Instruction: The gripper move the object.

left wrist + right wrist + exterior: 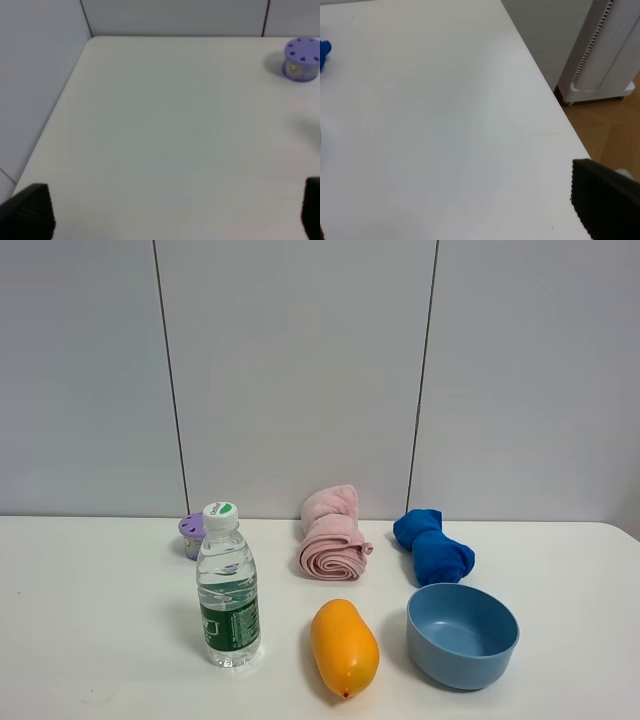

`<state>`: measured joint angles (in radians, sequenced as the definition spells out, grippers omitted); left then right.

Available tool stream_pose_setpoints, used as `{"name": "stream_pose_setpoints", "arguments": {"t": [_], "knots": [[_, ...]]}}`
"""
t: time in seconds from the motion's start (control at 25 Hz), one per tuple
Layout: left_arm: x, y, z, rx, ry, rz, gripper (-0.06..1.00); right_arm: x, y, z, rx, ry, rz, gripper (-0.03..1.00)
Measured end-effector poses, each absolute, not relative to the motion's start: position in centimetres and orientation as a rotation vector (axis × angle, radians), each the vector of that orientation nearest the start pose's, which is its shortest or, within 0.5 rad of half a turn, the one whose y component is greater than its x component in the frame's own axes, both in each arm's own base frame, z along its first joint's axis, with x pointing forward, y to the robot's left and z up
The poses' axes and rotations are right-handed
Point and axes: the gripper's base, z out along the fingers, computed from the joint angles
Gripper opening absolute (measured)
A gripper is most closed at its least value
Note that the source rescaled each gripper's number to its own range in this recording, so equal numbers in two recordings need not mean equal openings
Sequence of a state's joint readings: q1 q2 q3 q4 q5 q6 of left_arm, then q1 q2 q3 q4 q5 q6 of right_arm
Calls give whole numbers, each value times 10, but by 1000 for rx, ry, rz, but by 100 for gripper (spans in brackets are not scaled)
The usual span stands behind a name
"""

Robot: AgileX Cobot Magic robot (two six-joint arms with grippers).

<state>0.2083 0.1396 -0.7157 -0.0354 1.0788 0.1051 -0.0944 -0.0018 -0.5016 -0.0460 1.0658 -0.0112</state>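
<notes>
The light-blue bowl [462,635] stands upright and empty on the white table [100,640], at the front right, just right of the orange mango-like fruit [344,647]. Neither arm shows in the high view. In the left wrist view my left gripper [170,212] is open and empty, with its black fingertips [27,212] far apart over bare table near the left edge. In the right wrist view my right gripper [465,220] is open and empty, with one black fingertip [605,202] over the table's right edge. The bowl is out of the left wrist view, and only a thin sliver of it shows at the left edge of the right wrist view.
A water bottle [228,586] stands at the front left, with a small purple jar [192,535] behind it; the jar also shows in the left wrist view [301,59]. A rolled pink towel [332,533] and a rolled dark-blue towel [433,545] lie at the back. A white appliance [605,55] stands on the floor beyond the right edge.
</notes>
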Motion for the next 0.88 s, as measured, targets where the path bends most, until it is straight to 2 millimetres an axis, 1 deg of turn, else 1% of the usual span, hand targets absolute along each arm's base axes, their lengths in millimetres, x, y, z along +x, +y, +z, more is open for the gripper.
{"name": "stream_pose_setpoints", "arguments": {"t": [0.2, 0.32, 0.4, 0.64, 0.76, 0.88], "knots": [[-7, -4, 335, -15, 1987, 105, 100, -6, -3, 277, 87, 2045, -121, 100], [-6, -4, 334, 4, 1995, 92, 100, -6, -3, 277, 87, 2045, -121, 100], [-3, -3, 327, 5, 2014, 90, 100, -6, -3, 277, 87, 2045, -121, 100], [14, -6, 291, -3, 2113, 3, 100, -6, -3, 277, 87, 2045, -121, 100], [15, -6, 286, -3, 2137, 10, 100, -6, -3, 277, 87, 2045, -121, 100], [15, -2, 283, -3, 2149, 63, 100, -6, -3, 277, 87, 2045, -121, 100]]}}
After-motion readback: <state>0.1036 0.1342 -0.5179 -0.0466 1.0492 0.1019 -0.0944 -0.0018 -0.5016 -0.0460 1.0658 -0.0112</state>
